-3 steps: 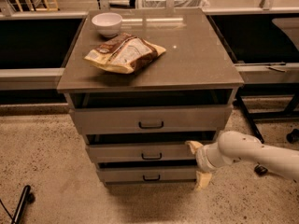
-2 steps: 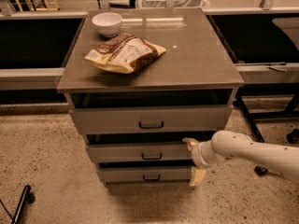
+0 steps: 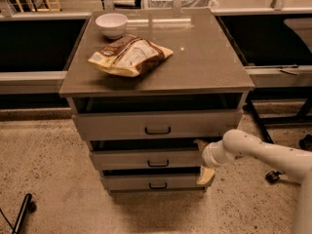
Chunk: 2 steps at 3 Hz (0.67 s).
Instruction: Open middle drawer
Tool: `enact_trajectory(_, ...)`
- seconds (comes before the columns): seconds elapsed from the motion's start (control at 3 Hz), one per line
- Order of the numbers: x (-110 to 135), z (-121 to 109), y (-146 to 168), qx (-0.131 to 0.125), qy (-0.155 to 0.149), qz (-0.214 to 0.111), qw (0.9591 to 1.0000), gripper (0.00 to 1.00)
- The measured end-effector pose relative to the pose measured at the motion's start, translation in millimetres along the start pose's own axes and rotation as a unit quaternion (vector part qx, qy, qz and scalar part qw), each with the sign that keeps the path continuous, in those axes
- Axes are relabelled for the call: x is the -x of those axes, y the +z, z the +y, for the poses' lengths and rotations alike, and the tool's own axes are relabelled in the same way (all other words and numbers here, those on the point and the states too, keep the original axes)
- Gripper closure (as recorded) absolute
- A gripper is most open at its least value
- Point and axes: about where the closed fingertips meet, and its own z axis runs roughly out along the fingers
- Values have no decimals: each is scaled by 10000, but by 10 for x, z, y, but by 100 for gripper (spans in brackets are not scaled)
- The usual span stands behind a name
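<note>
The grey cabinet has three drawers. The middle drawer (image 3: 126, 159) has a medium-height front with a small black bar handle (image 3: 158, 164) at its centre. My gripper (image 3: 200, 161) is at the right end of that front, well right of the handle. Its cream fingers are spread apart, one fingertip (image 3: 200, 144) at the drawer's top edge and the other in front of the bottom drawer. They hold nothing. The white arm (image 3: 263, 152) comes in from the right.
The taller top drawer (image 3: 112, 126) and the slim bottom drawer (image 3: 126, 182) show dark gaps above them. A white bowl (image 3: 111, 24) and a snack bag (image 3: 129, 56) lie on the cabinet top (image 3: 204, 57). Black shelving flanks both sides. A black pole (image 3: 20, 214) lies on the floor at left.
My gripper has moved slightly left, still at the right end of the drawer fronts. The drawers have not moved.
</note>
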Motion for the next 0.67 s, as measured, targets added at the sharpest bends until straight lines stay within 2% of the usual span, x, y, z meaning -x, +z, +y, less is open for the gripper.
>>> enact_trajectory(0.33, -142, -129, 78, 43, 155, 105, 9998, 18)
enact_trajectory(0.67, -205, -197, 90, 36, 153, 329, 9993, 43)
